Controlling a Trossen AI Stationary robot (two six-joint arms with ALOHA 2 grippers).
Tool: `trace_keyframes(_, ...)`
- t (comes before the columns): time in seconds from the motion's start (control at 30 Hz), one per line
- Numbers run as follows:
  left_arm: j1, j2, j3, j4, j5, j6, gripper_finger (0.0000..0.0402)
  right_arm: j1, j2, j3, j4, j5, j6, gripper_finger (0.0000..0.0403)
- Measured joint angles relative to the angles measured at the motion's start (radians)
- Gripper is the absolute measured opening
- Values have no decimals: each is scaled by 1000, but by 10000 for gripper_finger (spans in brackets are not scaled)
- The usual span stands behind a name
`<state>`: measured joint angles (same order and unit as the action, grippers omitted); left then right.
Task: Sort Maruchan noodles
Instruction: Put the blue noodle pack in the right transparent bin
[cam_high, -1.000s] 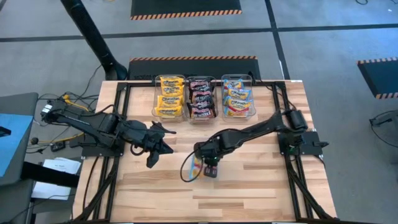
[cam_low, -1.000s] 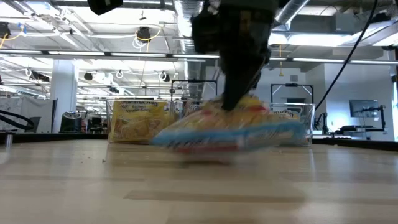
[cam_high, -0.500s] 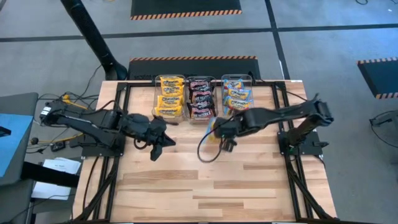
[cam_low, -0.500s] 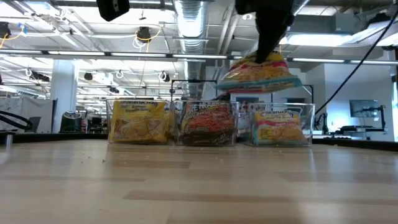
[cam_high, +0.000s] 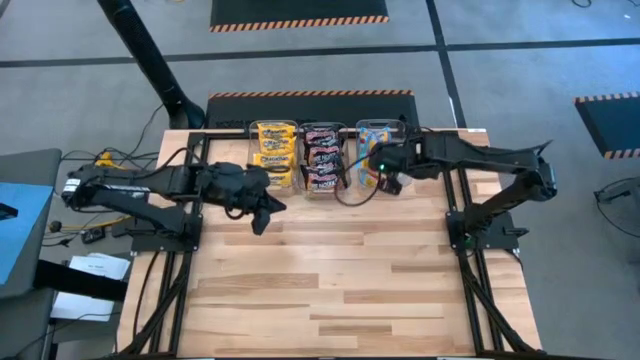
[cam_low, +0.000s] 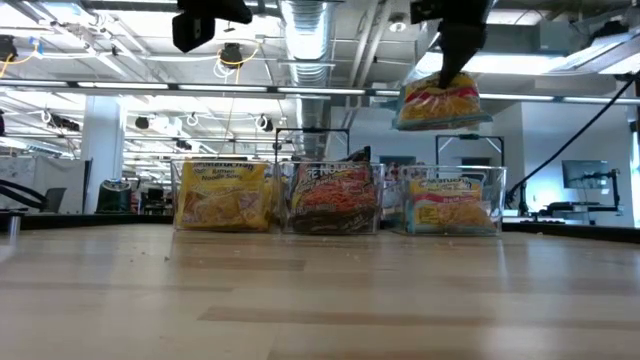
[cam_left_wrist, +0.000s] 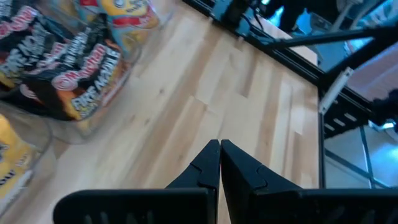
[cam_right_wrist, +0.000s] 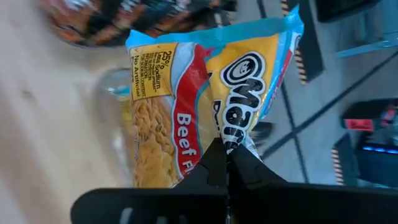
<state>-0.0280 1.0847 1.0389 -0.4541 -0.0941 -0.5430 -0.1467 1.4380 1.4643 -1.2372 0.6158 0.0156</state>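
Three clear bins stand in a row at the table's far edge: yellow noodle packets (cam_high: 273, 155) in the left one, dark maroon packets (cam_high: 323, 160) in the middle, light blue and orange packets (cam_high: 378, 138) in the right one (cam_low: 452, 203). My right gripper (cam_right_wrist: 227, 157) is shut on a light blue and orange packet (cam_low: 437, 103), high above the right bin. My left gripper (cam_high: 263, 217) is shut and holds nothing; it hovers over bare wood just in front of the yellow bin (cam_low: 225, 195). My right gripper pinches the packet's sealed edge (cam_right_wrist: 235, 142) between its two fingers, about midway along that edge. The fingers come from above, slanting down toward the far edge. The packet hangs below them, tilted, clear of the table and of the bin.
Black frame rails (cam_high: 452, 200) run along both sides of the wooden table. The near half of the tabletop (cam_high: 330, 300) is bare wood. A cable loop (cam_high: 350, 195) hangs under my right arm. The room beyond holds shelves and lamps.
My right gripper has risen and swung toward the far edge and to the right, tipping more level. It has lifted the blue and orange packet off the table's middle to above the right bin. My left gripper, still shut, has swung toward the far edge.
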Motion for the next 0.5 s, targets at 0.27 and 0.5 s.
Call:
trace_keyframes(0.27,73,0,0,0,0,-2,0,-102,-25,-174,91,16,-185,4)
trace_keyframes(0.5,125,0,0,4,0,-3,0,-105,-25,-271,251,10,-339,4)
